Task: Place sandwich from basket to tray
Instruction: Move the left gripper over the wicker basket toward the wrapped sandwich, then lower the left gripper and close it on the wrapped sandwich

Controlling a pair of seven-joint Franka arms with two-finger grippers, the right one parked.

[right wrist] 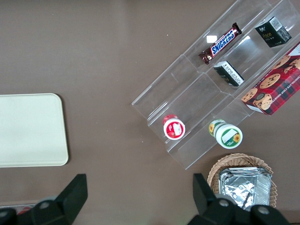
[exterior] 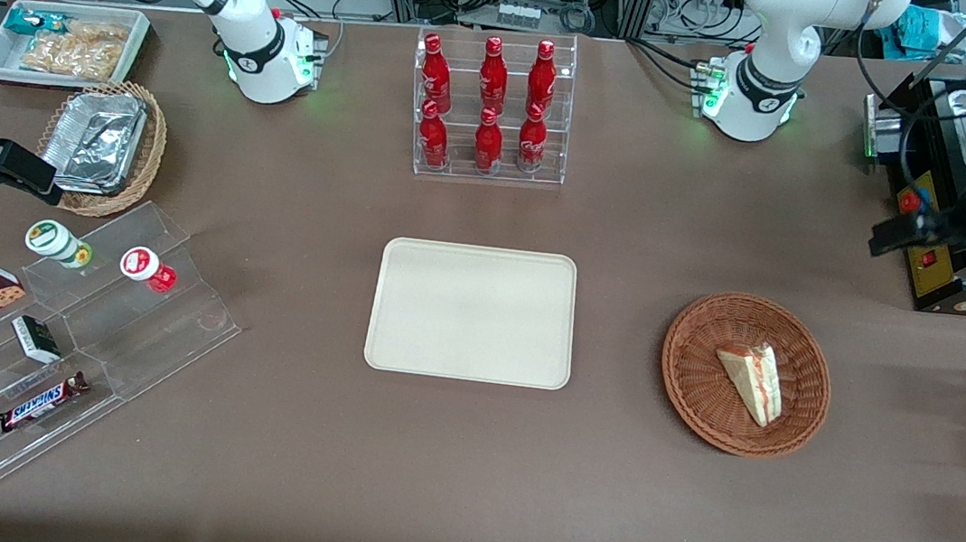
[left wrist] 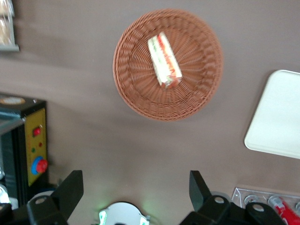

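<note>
Jaws spread wide and holding nothing, the gripper [left wrist: 136, 187] hangs high above the brown surface [exterior: 602, 503], up by the working arm's end and well apart from the sandwich. Largest of the task's things is the cream tray [exterior: 473, 312], bare at mid-surface; at about its three o'clock in the front view sits the reddish-brown basket [exterior: 696, 395], near but not touching. Inside the basket, lying on its side off-centre, is the sandwich [exterior: 754, 380], a pale wedge with red and green filling showing along one edge. It will likely be light and soft, its clear wrap slippery (a hard squeeze would crush the bread), so pinching gently across the two flat bread faces near the thick end seems best. The black box with red buttons [exterior: 923, 239] stands at the basket's one o'clock, the bottle rack [exterior: 491, 108] at the tray's twelve; neither should obstruct the short path.
</note>
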